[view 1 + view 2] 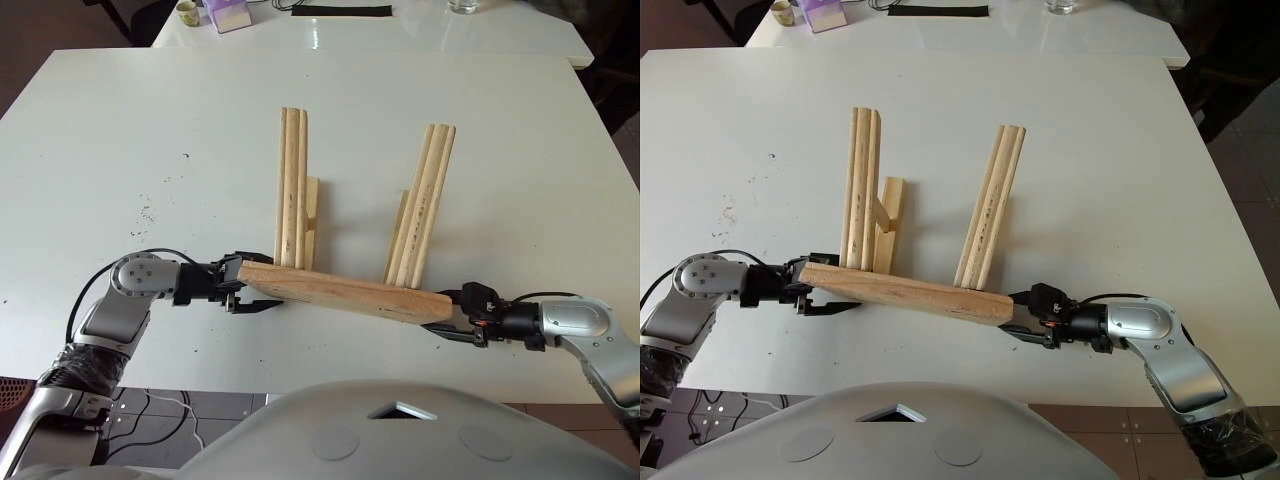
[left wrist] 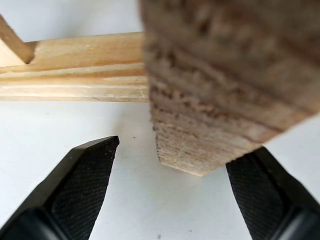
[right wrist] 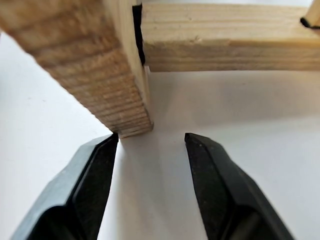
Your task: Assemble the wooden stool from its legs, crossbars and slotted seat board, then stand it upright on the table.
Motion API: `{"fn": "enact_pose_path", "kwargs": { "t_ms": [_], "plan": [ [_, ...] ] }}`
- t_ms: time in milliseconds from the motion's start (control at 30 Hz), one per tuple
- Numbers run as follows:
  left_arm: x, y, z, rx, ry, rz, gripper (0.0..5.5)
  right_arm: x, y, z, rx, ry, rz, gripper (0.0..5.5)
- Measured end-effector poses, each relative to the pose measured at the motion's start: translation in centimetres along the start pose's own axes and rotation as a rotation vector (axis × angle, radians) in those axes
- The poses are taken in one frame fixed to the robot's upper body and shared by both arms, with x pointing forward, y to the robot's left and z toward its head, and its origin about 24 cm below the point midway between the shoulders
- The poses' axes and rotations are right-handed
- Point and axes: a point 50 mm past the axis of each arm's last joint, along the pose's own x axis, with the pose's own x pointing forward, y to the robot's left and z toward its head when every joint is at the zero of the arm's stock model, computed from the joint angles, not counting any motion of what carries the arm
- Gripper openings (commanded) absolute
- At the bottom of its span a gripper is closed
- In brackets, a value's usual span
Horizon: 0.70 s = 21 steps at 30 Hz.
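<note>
While the pale wooden stool [image 1: 292, 190] lies sideways, I bracket its seat board [image 1: 340, 293].
Left gripper [image 2: 181, 150] and right gripper [image 3: 152, 137] gape unclenched at its ends, likely for tipping upright.

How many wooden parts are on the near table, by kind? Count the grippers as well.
seat board: 1
leg sets: 2
crossbars in view: 2
grippers: 2 (left gripper, right gripper)
Total: 7
</note>
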Motion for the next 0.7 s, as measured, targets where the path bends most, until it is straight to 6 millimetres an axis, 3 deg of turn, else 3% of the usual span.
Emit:
{"fn": "enact_pose_path", "kwargs": {
  "t_ms": [167, 500, 700],
  "plan": [
    [-0.1, -0.8, -0.1, -0.037, -0.001, -0.064, 3.73, -0.1, 0.4, 0.2, -0.011, -0.025, 0.015, 2.47],
    [-0.1, -0.8, -0.1, -0.030, 0.000, -0.068, 2.31, 0.5, 0.2, 0.5, -0.055, -0.025, 0.022, 2.49],
    [-0.1, -0.8, -0.1, -0.014, 0.000, -0.070, 1.38, 0.9, 0.4, 0.5, -0.054, -0.033, 0.036, 1.55]
  ]
}}
